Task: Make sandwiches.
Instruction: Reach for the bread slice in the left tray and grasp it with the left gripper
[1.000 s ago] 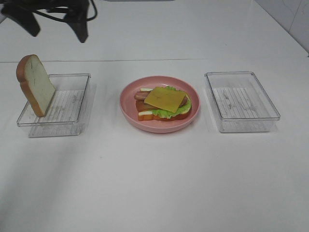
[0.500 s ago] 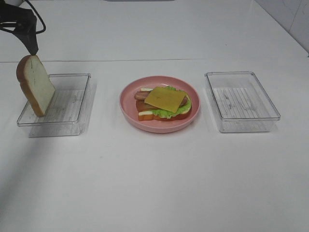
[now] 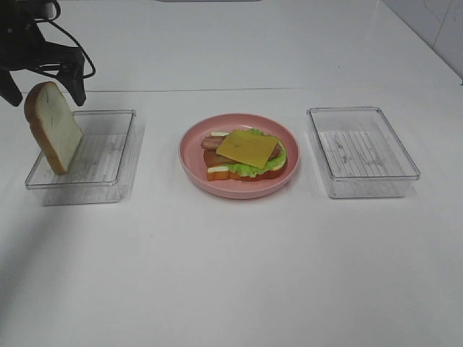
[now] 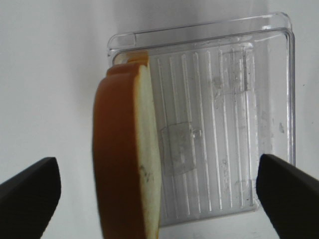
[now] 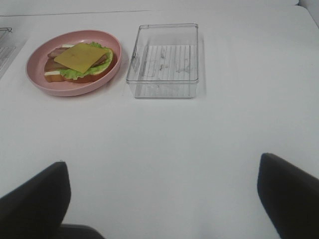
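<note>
Right under my left gripper [image 3: 42,76] stands one bread slice [image 3: 53,127], up on its edge and leaning at the far-left end of a clear tray [image 3: 108,155]. My left gripper is wide open, with a finger out on each side of the slice, and it is not touching the bread. Well off to the side of that gripper sits a pink plate [image 3: 194,163] with the other food in a pile: a bread slice at the bottom [image 3: 217,173], green lettuce [image 3: 249,168], brown meat strips [image 3: 212,142] and yellow cheese [image 3: 248,149] on top. My right gripper [image 5: 162,199] is wide open too, holding nothing. Ahead of it is a second clear tray [image 5: 164,62], with the plate just beside that tray.
</note>
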Controlling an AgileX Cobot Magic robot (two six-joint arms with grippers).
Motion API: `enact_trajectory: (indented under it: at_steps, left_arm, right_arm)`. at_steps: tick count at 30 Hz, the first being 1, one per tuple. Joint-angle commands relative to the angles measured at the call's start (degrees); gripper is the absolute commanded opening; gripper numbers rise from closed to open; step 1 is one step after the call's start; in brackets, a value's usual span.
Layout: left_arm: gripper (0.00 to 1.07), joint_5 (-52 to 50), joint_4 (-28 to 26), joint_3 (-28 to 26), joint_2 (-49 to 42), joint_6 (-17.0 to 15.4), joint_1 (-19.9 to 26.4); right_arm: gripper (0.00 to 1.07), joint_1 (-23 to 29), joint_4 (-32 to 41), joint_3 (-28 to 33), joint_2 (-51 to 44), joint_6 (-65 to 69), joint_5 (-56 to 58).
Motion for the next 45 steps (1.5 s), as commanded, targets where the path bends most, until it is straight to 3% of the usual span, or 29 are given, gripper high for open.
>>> enact_trajectory:
  at_steps: [1, 13, 18, 20, 21, 23, 24, 25, 26, 27, 28, 30, 45]
  left_arm:
    - [1.02, 3.27, -2.86, -0.92, 2.29, -0.34, -0.17]
    - [1.02, 3.27, -2.35, -0.92, 3.61, -0.11, -0.17]
    - [0.93, 3.27, -1.32, -0.92, 3.61, -0.11, -0.17]
    - [0.81, 3.27, -0.69, -0.92, 3.72, -0.11, -0.11]
    - [0.81, 3.27, -0.69, -0.92, 3.72, -0.11, -0.11]
    - [0.61, 3.27, 0.0, -0.92, 3.72, -0.11, -0.11]
    - [0.61, 3.27, 0.0, -0.92, 3.72, -0.11, -0.11]
    - [0.41, 3.27, 0.97, -0.92, 3.72, -0.11, -0.11]
    - [0.41, 3.27, 0.97, -0.92, 3.72, -0.11, -0.11]
    - [0.19, 3.27, 2.41, -0.92, 3.72, -0.63, -0.11]
    - [0.19, 3.27, 2.41, -0.92, 3.72, -0.63, -0.11]
    - [0.02, 3.27, 4.87, -0.92, 3.72, -1.43, -0.11]
    - [0.0, 3.27, 5.04, -0.92, 3.21, -1.49, -0.11]
  right_arm:
    - [0.96, -0.17, 0.34, 0.06, -1.38, -0.57, -0.57]
    - [0.96, -0.17, 0.34, 0.06, -1.38, -0.57, -0.57]
    - [0.96, -0.17, 0.34, 0.06, -1.38, -0.57, -0.57]
    - [0.96, -0.17, 0.34, 0.06, -1.38, -0.57, -0.57]
    - [0.96, -0.17, 0.34, 0.06, -1.38, -0.57, -0.57]
    - [0.96, -0.17, 0.34, 0.06, -1.38, -0.57, -0.57]
    - [0.96, -0.17, 0.34, 0.06, -1.38, -0.57, -0.57]
    - [0.96, -0.17, 0.34, 0.06, -1.38, -0.57, -0.57]
    - [0.96, -0.17, 0.34, 0.06, -1.38, -0.57, -0.57]
    - [0.96, -0.17, 0.34, 0.06, -1.38, -0.57, -0.57]
    - [0.96, -0.17, 0.34, 0.06, -1.38, -0.57, -0.57]
    - [0.96, -0.17, 0.34, 0.06, -1.38, -0.57, -0.57]
    - [0.96, -0.17, 0.34, 0.06, -1.38, -0.57, -0.57]
